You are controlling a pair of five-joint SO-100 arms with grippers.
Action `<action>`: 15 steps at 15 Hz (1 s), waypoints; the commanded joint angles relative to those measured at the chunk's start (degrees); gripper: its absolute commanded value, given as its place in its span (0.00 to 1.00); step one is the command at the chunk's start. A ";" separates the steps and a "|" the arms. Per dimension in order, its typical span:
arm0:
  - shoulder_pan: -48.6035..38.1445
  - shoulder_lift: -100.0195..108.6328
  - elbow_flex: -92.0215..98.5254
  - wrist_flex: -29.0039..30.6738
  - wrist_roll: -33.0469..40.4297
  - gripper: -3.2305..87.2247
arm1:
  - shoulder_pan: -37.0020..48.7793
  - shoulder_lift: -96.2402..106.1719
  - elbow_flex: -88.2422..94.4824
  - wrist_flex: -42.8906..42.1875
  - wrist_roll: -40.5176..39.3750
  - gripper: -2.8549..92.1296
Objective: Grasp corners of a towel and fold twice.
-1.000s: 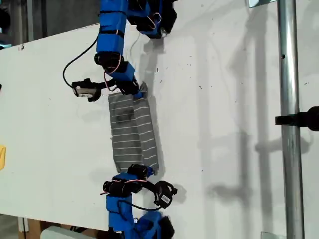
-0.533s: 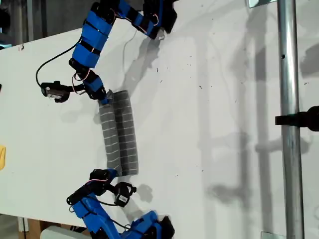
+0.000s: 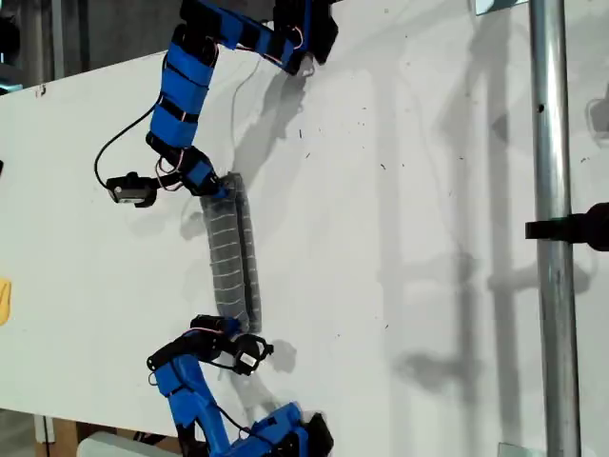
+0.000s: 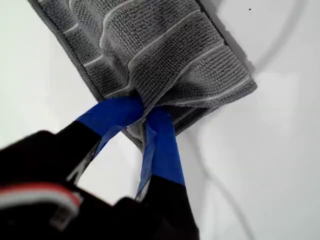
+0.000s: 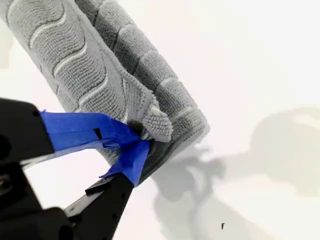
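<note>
Towel (image 3: 233, 249), a narrow fold on the worktop (image 3: 400, 238), is pinched at its ends by my first hand (image 4: 144, 114) and second hand (image 5: 140, 136).

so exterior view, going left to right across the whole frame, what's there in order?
yellow object at the left edge → small black camera on the upper arm → towel → metal pole
</note>
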 commanded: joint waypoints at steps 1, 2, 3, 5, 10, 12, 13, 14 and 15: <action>0.00 -1.32 1.23 -1.05 -1.14 0.02 | 0.53 -3.43 -0.70 -0.88 0.97 0.03; 0.00 -1.58 1.76 -1.58 -1.14 0.04 | 0.79 -4.83 -0.70 -1.49 1.14 0.03; -0.09 -2.11 1.85 -1.58 -1.05 0.11 | 1.32 -5.98 -0.88 -1.76 1.32 0.03; -0.88 -3.25 1.93 -0.44 -1.05 0.26 | 2.02 -7.47 -1.67 -0.79 1.85 0.15; 0.53 12.83 4.75 11.51 -9.76 0.28 | 1.49 1.93 -1.41 6.15 4.04 0.34; 0.97 28.56 11.43 14.33 -14.15 0.23 | 1.85 10.63 1.93 10.02 6.24 0.34; 2.20 38.85 16.79 14.33 -16.52 0.22 | 2.55 16.35 5.63 12.30 8.26 0.34; 4.75 49.66 21.88 13.89 -18.19 0.21 | 4.04 23.29 11.25 13.71 10.46 0.34; 8.44 60.73 26.98 13.01 -19.86 0.20 | 5.71 31.11 18.28 14.85 13.36 0.35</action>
